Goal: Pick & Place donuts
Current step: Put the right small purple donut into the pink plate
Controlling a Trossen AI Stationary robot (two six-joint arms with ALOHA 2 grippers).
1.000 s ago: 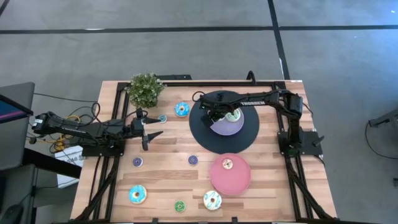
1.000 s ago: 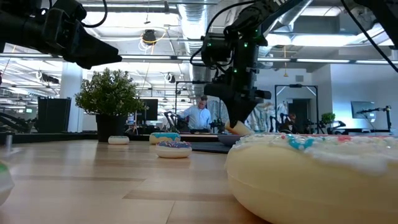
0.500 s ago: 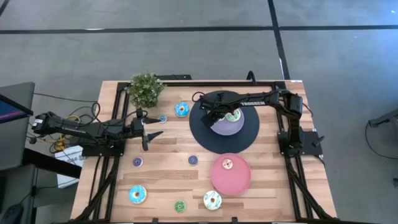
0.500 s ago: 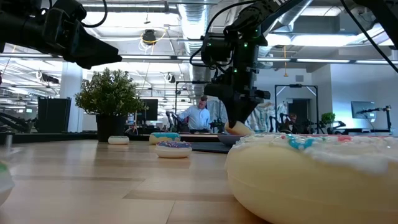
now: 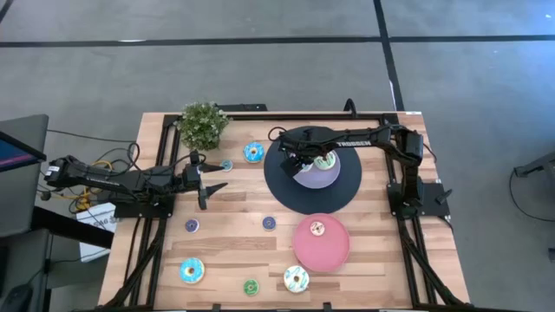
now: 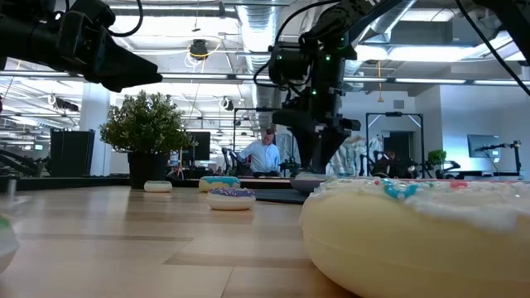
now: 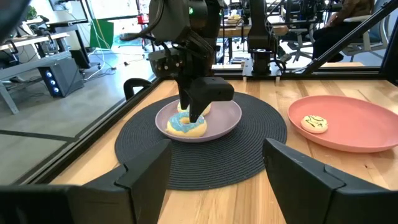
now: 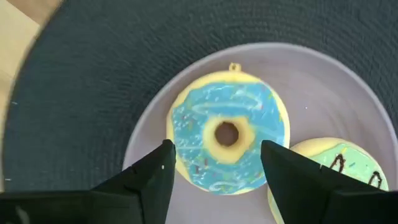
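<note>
The right gripper [image 8: 214, 168] is hanging open and empty over a blue-iced donut [image 8: 227, 138] lying in the lavender plate [image 8: 348, 112], apparently just delivered beside a green-iced donut [image 8: 339, 163]. The left gripper [image 5: 211, 179] is waiting open near the table's left side.

From above, the right hand [image 5: 301, 164] covers part of the lavender plate [image 5: 323, 178], so the blue donut [image 8: 227, 138] lying there is hidden in that view; most of the green-iced donut [image 5: 326, 160] beside it shows. In the right wrist view that green-iced donut is cut off by the picture's edge and by one dark finger [image 8: 298, 180]. In the low view a white sprinkled donut [image 6: 431, 232] close to the lens is blurred and runs off the picture, blocking most of the bench [image 6: 124, 248] behind it and all but a thin edge of the lavender plate. Near that plate, the small donuts on the bench [image 5: 270, 223] are too small from above to tell their icing detail.
</note>
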